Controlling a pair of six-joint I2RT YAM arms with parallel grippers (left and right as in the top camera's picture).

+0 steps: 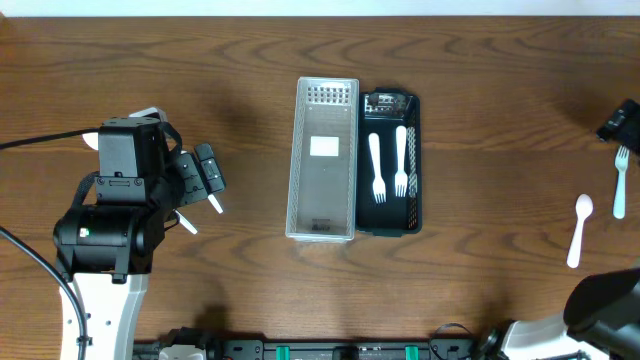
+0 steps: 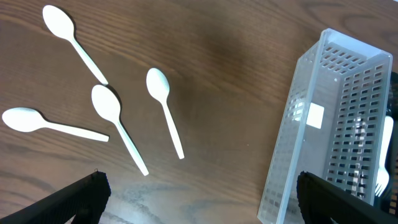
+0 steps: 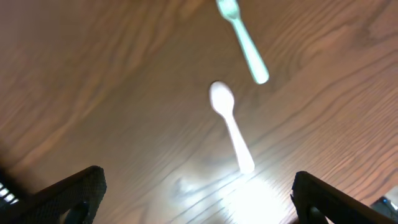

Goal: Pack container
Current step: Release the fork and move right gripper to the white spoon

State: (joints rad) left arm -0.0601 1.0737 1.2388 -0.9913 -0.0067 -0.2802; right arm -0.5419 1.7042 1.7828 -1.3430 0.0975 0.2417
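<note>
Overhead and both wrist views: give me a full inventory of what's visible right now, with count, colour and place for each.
Clear container: one, transparent, table centre.
Dark container: one, blackish, against the clear container's right side.
Packed forks: at least two, white, inside the dark container.
Loose spoons: four, white, on the table left of the clear container.
Loose fork: one, light blue, far right of the table.
Single spoon: one, white, beside the loose fork.
Table: one, brown wood.
Left gripper: one, black, open above the loose spoons.
Right gripper: one, black, open above the single spoon.
</note>
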